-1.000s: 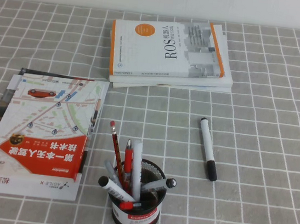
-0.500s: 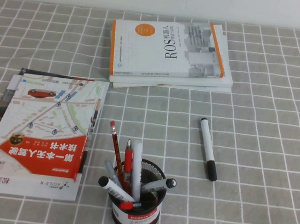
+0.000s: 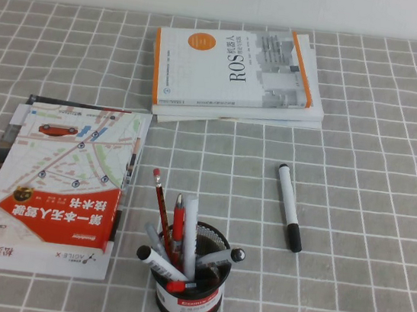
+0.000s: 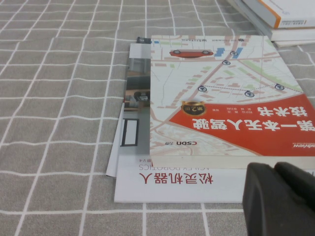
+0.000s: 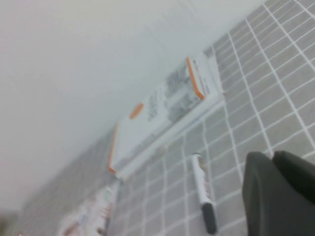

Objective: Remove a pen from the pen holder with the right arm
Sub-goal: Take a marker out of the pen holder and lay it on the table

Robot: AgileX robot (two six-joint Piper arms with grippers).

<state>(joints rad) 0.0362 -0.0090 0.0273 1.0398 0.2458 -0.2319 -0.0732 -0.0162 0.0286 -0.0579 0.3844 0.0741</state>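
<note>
Nothing has moved — pens (image 3: 181,225) sit in the holder (image 3: 196,304), grab not begun. Right claw (image 5: 273,160), pinched empty, hangs above the worktop (image 5: 285,113); left claw (image 4: 275,169), pinched too, near the book (image 4: 221,98).

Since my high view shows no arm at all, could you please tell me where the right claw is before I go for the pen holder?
Observer: The right claw is shut and empty. Its wrist camera looks over the loose marker toward the ROS book.
Operator: Thank you. Does that camera see the pen holder?
Observer: No, the pen holder is outside the right wrist view.
Operator: And where is the left claw, please?
Observer: The left claw is shut, just on the robot's side of the red map book.
</note>
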